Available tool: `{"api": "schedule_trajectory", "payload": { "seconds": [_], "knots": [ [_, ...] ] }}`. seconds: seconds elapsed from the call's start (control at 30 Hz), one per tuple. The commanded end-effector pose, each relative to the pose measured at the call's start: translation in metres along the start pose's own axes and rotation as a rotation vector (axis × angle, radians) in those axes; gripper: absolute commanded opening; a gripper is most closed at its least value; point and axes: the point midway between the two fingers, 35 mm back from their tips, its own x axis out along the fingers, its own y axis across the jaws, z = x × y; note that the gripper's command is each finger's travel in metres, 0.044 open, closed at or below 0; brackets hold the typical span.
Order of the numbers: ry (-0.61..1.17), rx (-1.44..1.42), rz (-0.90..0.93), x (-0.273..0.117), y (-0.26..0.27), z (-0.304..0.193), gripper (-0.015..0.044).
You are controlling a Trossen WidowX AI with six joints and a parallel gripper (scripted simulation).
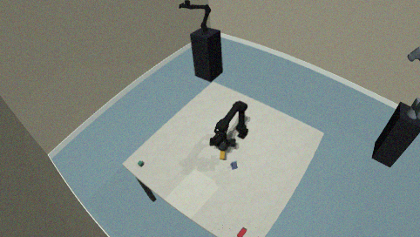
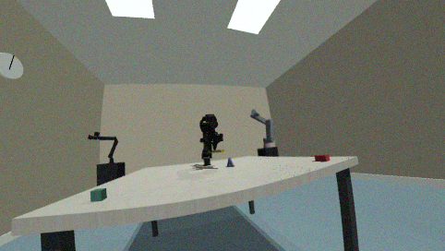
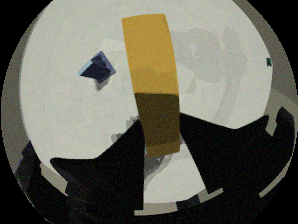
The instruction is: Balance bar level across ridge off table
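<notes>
The yellow bar (image 1: 222, 155) (image 2: 220, 151) (image 3: 151, 55) is clamped between the fingers of my gripper (image 1: 223, 149) (image 2: 215, 148) (image 3: 159, 120). It sticks out beyond the fingertips. In the exterior view the bar is above the table and looks about level. The small blue ridge (image 1: 234, 165) (image 2: 230, 162) (image 3: 99, 68) stands on the table (image 1: 279, 144) (image 2: 152, 194), with its peak up. It is to the left of the bar in the wrist view, and the two are apart. The bar's held end is partly hidden by the fingers.
A green block (image 1: 140, 163) (image 2: 98, 195) (image 3: 269, 62) sits near one table corner. A red block (image 1: 241, 232) (image 2: 321, 158) lies near another edge. Other arms stand on dark pedestals (image 1: 207, 54) (image 1: 396, 135) off the table.
</notes>
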Motion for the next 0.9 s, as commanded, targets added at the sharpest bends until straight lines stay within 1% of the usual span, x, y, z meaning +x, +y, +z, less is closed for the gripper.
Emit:
{"api": "schedule_trajectory", "payload": {
  "seconds": [0.0,0.67,0.87],
  "knots": [
    [-0.001,-0.055,0.002,-0.001,0.011,0.008,0.0],
    [-0.006,-0.365,0.008,-0.002,0.078,0.043,0.0],
    [-0.006,-0.379,0.008,0.002,0.081,0.045,0.0]
  ]
}}
